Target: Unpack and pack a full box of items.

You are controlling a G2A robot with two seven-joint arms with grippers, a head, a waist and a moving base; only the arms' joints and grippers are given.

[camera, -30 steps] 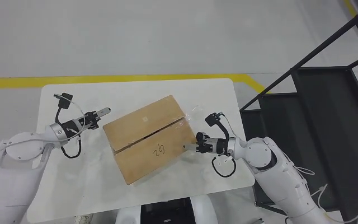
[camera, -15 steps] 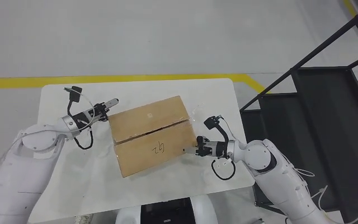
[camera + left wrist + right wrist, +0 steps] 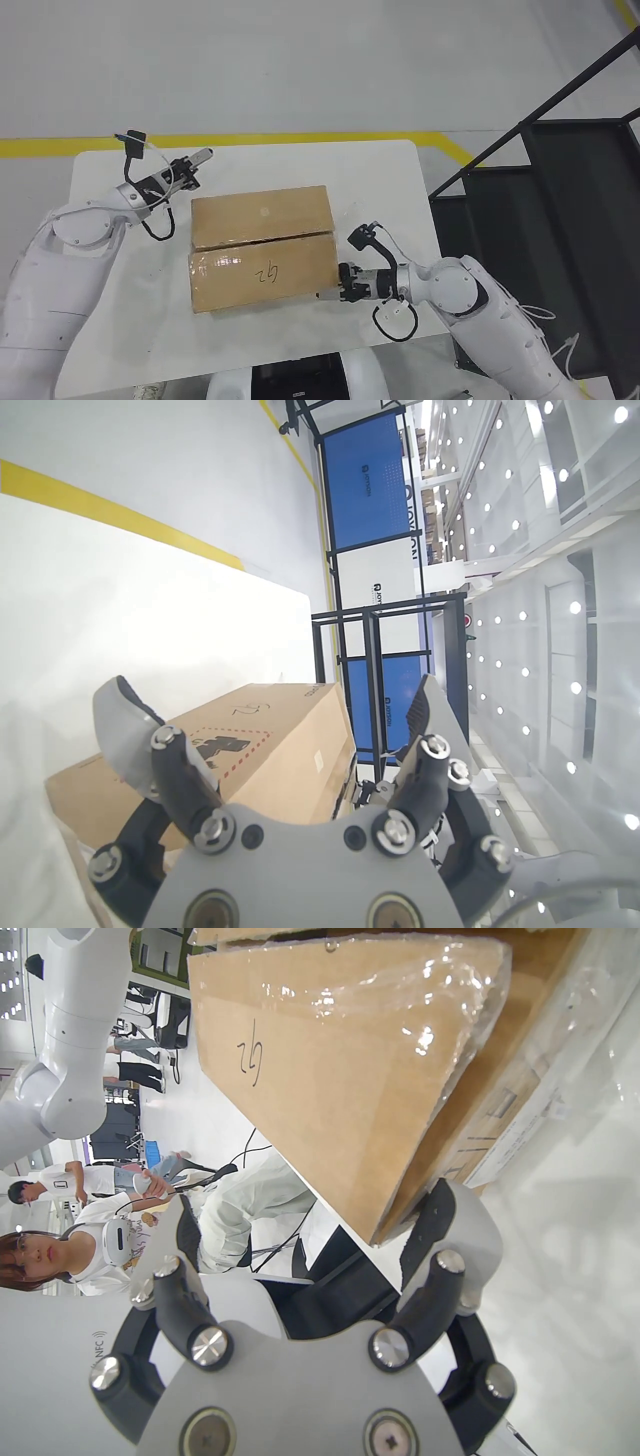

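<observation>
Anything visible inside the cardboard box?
No. The cardboard box sits on the table with top flaps closed, so contents are hidden. Clear film and a handwritten mark are on top.

Closed flaps on the cardboard box (image 3: 262,250) hide its contents. In the right wrist view the box runs past the frame edge, and 1 finger (image 3: 442,1228) of the right gripper (image 3: 306,1210) covers its near corner, so contact is unclear. 1 finger (image 3: 125,720) of the left gripper (image 3: 270,700) hides part of the box's side. The label (image 3: 530,1123) on the box's end is blurred.
</observation>
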